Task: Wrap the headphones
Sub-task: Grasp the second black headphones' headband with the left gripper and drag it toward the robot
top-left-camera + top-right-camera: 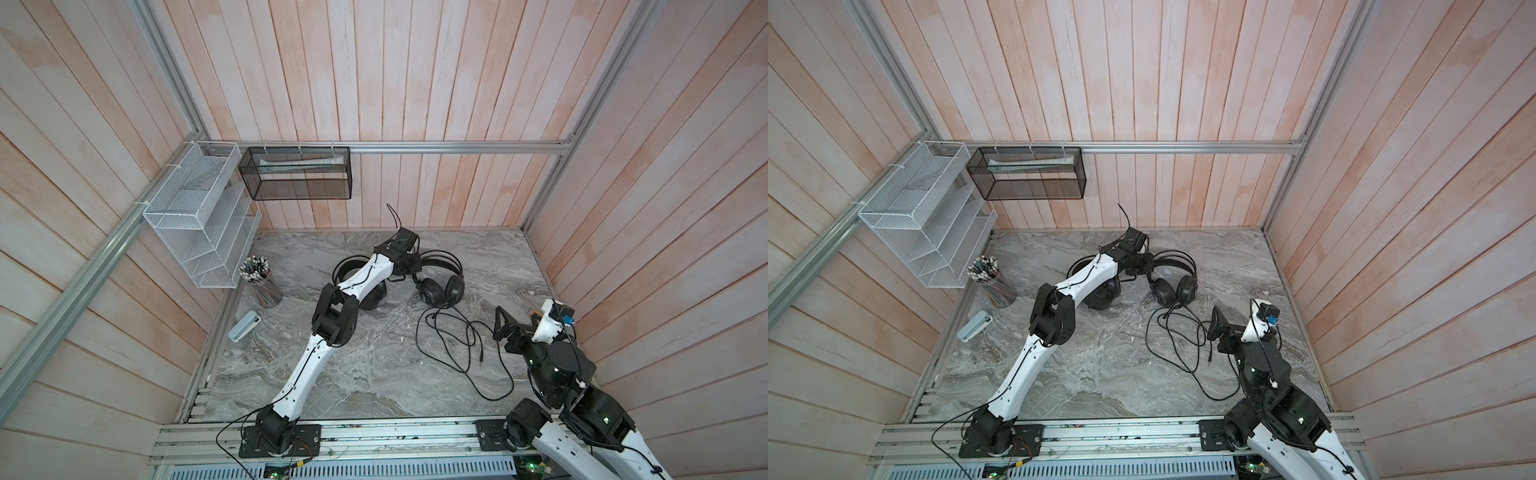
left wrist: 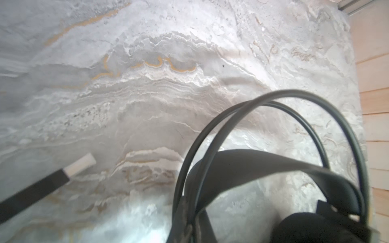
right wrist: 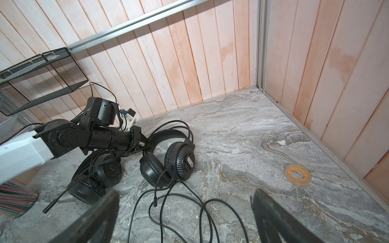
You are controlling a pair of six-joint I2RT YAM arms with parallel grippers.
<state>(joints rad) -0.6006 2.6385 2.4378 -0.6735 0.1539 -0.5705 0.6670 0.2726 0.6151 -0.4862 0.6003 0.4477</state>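
Marble tabletop point(image 1: 374, 374); pencils point(image 1: 253, 266) in cup point(image 1: 268, 293); tube point(image 1: 299, 160) in basket point(image 1: 299, 190)

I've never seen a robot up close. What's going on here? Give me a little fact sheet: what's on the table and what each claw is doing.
Table: grey marble-look top
Headsets: grille-backed headset beside smooth-cupped headset with boom mic, both black
Cable: loose loops on the table, not wrapped
Left claw: shut on the grille-backed headset's headband
Right claw: open, empty, near the loose cable
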